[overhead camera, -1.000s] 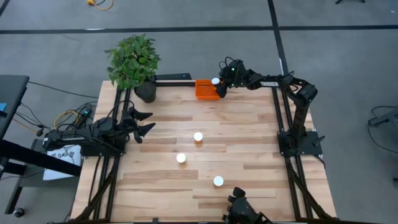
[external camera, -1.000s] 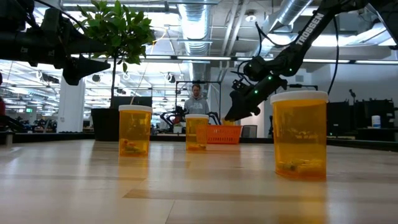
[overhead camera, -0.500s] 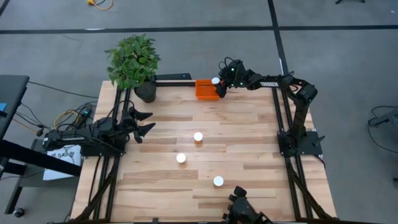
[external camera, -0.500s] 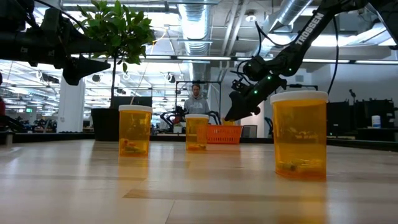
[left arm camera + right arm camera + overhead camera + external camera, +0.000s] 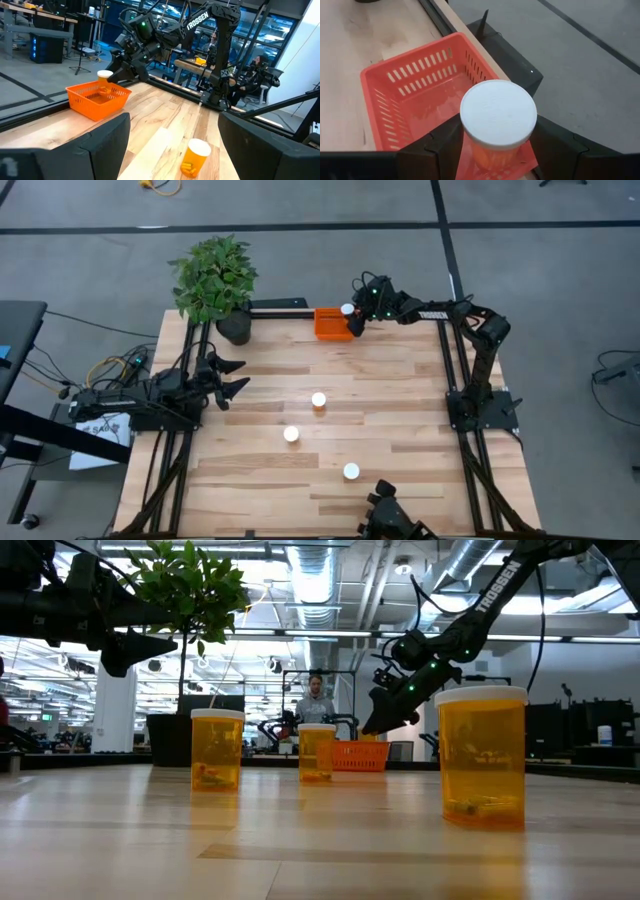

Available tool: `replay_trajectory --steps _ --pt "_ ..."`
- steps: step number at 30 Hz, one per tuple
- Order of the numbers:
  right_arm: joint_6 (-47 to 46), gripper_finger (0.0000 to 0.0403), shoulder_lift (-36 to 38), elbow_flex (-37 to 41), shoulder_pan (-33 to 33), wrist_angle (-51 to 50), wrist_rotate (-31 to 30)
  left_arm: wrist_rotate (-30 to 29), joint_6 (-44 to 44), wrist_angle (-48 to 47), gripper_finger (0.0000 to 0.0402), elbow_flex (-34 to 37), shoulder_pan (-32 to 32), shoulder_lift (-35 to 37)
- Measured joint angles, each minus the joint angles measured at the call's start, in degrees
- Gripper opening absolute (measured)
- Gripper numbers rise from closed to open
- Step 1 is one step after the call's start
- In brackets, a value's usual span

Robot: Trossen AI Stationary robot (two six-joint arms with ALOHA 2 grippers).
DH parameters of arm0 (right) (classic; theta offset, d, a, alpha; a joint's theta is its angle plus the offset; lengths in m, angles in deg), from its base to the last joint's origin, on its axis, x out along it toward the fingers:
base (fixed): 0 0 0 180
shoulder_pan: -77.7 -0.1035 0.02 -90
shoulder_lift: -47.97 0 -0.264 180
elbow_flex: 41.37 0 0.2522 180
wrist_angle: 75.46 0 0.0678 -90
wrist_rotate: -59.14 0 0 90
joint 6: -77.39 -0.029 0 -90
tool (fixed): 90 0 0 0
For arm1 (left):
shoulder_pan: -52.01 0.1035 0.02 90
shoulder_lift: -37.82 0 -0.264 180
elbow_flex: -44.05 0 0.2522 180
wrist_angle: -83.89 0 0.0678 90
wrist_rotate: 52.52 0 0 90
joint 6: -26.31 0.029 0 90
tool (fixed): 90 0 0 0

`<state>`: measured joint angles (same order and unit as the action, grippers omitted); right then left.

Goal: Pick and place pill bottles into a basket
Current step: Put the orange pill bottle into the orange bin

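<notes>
At the table's twelve o'clock edge, one pill bottle (image 5: pixel 497 125) is pinched between the fingers of the right gripper (image 5: pixel 352 320) just above the orange basket (image 5: pixel 327 323). Three more bottles (image 5: pixel 318 401) (image 5: pixel 291 435) (image 5: pixel 351 471) are left standing mid-table toward six o'clock. The left gripper (image 5: pixel 234 376) is held spread wide and empty at nine o'clock.
</notes>
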<state>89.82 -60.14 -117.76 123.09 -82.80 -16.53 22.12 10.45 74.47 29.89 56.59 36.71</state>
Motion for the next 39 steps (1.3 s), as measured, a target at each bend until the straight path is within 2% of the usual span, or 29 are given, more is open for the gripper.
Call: replay_trajectory --steps 15,24,39 --pt "0.0 0.0207 0.0 0.02 0.02 -0.1 0.46 0.0 -0.02 0.0 0.0293 0.0 0.0 -0.01" --pt "-0.41 0.0234 0.0 0.02 0.02 -0.52 0.52 0.0 -0.02 0.0 0.0293 0.0 0.02 -0.01" --pt "0.01 0.023 0.0 0.02 0.02 0.88 0.37 0.0 -0.86 0.0 0.0293 0.01 0.0 0.0"
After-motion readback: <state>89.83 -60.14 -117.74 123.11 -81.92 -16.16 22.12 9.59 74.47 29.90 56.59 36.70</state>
